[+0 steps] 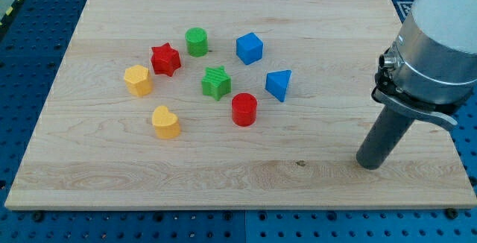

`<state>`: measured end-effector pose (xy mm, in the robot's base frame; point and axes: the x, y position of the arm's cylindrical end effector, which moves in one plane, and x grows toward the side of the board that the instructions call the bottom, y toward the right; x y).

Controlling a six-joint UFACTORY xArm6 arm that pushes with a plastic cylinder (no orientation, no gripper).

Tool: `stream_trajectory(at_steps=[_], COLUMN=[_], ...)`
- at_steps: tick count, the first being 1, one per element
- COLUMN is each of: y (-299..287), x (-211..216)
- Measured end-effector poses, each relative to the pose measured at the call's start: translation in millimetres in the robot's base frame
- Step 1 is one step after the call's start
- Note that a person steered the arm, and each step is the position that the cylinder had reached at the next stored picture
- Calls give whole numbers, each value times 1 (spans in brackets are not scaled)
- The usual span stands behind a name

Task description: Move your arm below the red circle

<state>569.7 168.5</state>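
Wooden board (112,161) is seen; my tip (368,165), jawless and holding nothing, is placed well right of the red circle (244,109); the move below is not yet done.

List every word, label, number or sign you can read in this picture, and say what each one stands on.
None can be read: no text shows on the wooden board, the red circle or the other coloured blocks, nor on the rod above my tip, which rests to the view's right of the blocks.

Silver-grey cylindrical arm housing (440,45), black clamp ring beneath, straight dark rod, blunt tip (368,164)
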Motion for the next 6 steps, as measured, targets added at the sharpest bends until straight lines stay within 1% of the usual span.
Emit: stream_trajectory(at_steps=[2, 3, 4, 5, 6], y=[-3, -30, -30, -57, -126], x=[-5, -9, -9, -10, -10])
